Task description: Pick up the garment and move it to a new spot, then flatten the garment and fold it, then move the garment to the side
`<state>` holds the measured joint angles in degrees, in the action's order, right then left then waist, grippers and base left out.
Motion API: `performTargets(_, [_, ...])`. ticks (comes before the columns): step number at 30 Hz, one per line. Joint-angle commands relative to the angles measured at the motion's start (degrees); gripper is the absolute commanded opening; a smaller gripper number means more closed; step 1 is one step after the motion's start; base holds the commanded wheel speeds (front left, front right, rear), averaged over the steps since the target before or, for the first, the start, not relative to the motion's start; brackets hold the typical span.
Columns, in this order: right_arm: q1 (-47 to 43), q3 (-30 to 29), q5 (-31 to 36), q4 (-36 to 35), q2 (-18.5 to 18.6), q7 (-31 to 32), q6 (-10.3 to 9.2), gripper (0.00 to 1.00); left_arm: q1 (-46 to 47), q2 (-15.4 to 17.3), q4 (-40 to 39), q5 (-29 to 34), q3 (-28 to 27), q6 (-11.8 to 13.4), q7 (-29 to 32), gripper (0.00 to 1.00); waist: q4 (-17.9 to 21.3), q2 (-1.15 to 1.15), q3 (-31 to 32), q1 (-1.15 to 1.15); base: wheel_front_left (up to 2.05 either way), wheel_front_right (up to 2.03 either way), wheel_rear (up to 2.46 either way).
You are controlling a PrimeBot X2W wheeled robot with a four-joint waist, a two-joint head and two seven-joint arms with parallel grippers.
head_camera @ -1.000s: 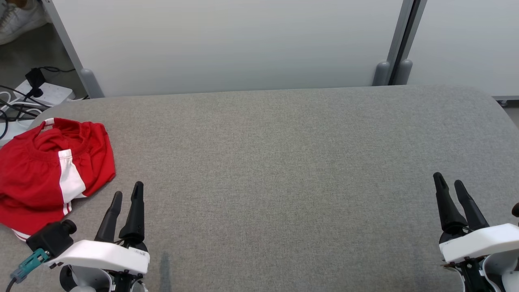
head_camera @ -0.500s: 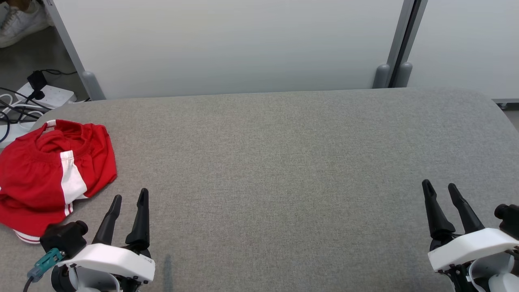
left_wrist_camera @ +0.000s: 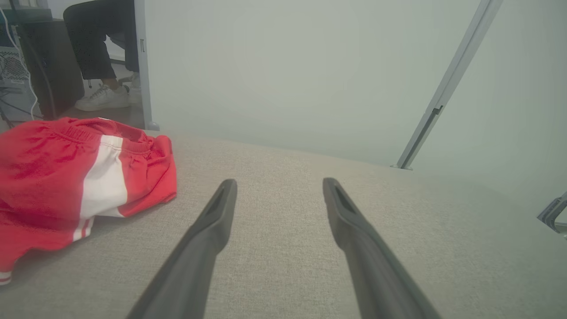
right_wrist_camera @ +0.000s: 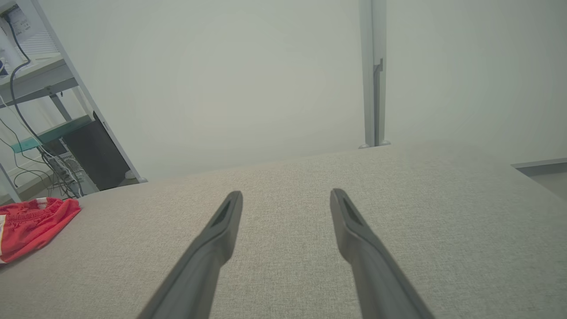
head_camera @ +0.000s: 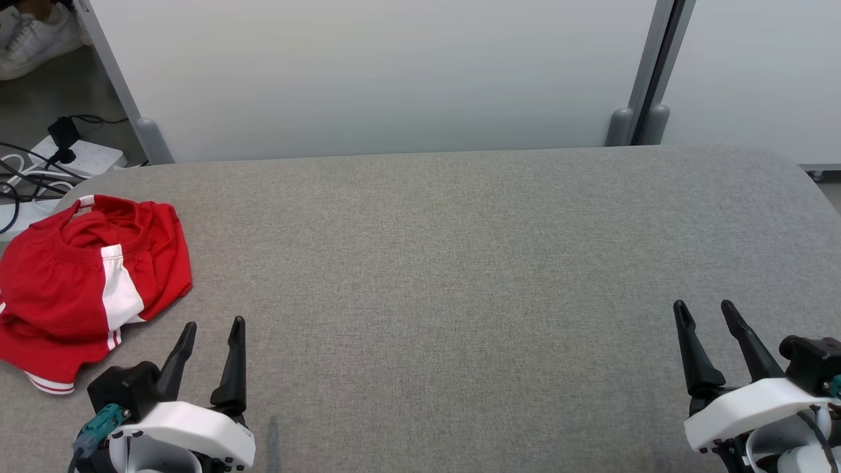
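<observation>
Garment [head_camera: 79, 276]: red, white side stripe, crumpled.

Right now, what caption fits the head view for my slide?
Crumpled red garment lies left on the grey table; left gripper and right gripper open, empty.

red garment [head_camera: 59, 289] w/ white stripes, grey table [head_camera: 460, 276]

Crumpled red-and-white fabric garment [head_camera: 72, 282] lies on the left end of the grey cloth-covered surface [head_camera: 460, 263]. Left hand [head_camera: 214, 322] near it, front left; right hand [head_camera: 702, 304] front right, well apart. White partition wall [head_camera: 394, 66] behind the surface.
</observation>
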<state>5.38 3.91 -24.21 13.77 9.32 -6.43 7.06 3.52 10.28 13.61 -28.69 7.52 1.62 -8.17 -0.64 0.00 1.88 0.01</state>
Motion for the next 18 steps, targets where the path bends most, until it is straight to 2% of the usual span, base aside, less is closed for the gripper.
performTargets(1, [1.46,0.74,1.80,-1.31,0.87,-1.00,0.32,1.00,3.35,1.51,-1.30,1.85,-1.24,0.62,-0.62,1.00,-0.03,0.00,0.00,0.00,0.00,0.00,0.00])
performTargets(18, [0.91,0.75,11.52,-0.48,0.67,-3.57,0.38,1.00,4.25,2.95,-0.06,12.10,0.75,3.38,-1.45,1.00,-0.29,0.00,0.26,0.00,0.00,0.00,0.00])
